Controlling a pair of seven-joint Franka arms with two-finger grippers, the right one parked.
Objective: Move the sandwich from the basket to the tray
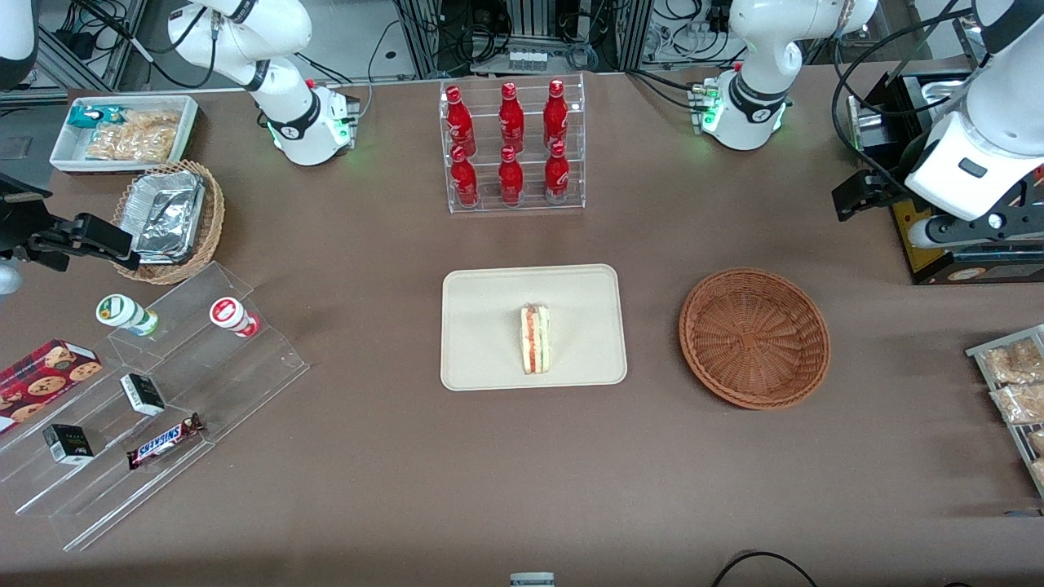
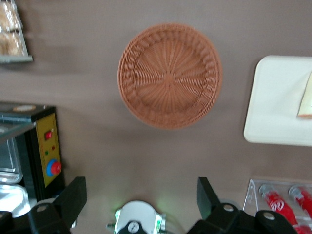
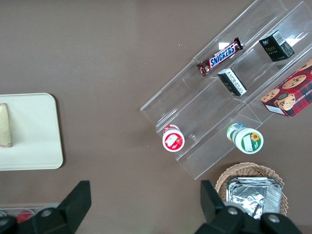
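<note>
The sandwich (image 1: 535, 339) lies on the tray (image 1: 481, 293); the wicker basket (image 1: 754, 337) is empty. The gripper (image 2: 141, 200), fingers apart and empty, hangs high toward the working arm's end; it should simply stay clear.

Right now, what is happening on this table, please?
The sandwich lies on the tray, and the basket beside it holds nothing. The gripper of the left arm is open, holds nothing, and hangs high near the working arm's end of the table, well away from the tray. So the placing looks done. A rack of red bottles stands farther from the front camera.
</note>
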